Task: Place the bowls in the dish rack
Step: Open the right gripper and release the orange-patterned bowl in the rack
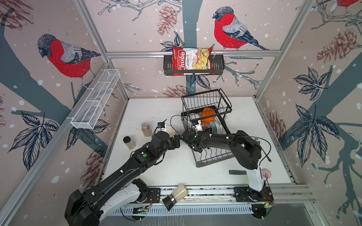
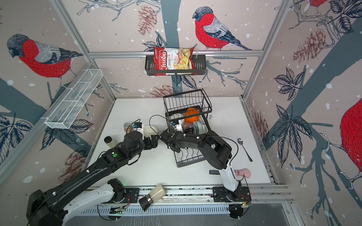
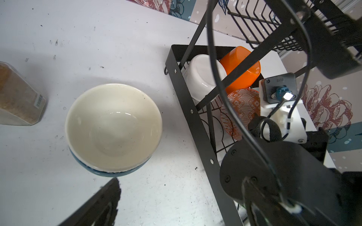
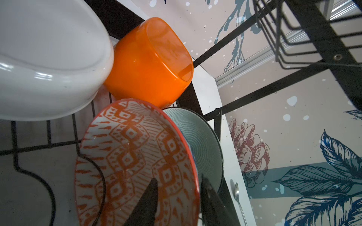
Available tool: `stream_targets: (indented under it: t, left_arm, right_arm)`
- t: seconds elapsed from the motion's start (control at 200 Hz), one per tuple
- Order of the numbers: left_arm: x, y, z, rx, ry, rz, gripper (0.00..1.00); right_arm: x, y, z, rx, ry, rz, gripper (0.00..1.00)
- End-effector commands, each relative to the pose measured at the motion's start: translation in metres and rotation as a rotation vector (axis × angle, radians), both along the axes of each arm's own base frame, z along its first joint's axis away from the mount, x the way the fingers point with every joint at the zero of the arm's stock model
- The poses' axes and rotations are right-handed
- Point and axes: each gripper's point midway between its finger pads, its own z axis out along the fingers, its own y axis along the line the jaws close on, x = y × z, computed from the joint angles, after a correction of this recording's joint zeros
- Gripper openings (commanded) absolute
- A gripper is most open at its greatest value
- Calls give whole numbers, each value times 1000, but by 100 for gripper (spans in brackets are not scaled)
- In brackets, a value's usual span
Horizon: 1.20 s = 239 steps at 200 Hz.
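Right gripper, jaws parted astride the orange-patterned bowl in the dish rack, should widen and back straight off without nudging it

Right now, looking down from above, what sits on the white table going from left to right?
Black-lidded spice jar → brown spice jar → cream bowl → dish rack → spoon.
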Motion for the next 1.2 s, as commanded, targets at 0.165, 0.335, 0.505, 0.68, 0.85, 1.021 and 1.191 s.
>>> stream_targets:
  t: [0.165, 0.335, 0.505, 0.68, 0.85, 1.021, 1.191]
  left_arm:
    - [6, -1, 8, -5, -32, 6, 96]
    - [6, 0, 8, -4, -32, 10, 96]
    - [5, 1, 9, -3, -34, 14, 96]
    - [6, 3, 10, -1, -35, 21, 96]
    - [6, 5, 10, -10, -28, 38, 96]
    - [6, 9, 7, -13, -10, 65, 96]
    - [8, 14, 8, -22, 3, 91, 96]
  right_arm:
    - [1, 2, 7, 29, -1, 9, 66]
    - [3, 4, 11, 46, -3, 20, 84]
    - [2, 7, 14, 82, 10, 45, 92]
    - [-3, 11, 16, 144, 38, 84, 94]
    - [-11, 16, 19, 225, 66, 135, 96]
    - [-18, 19, 25, 292, 88, 185, 96]
    - [-28, 19, 39, 375, 96, 237, 96]
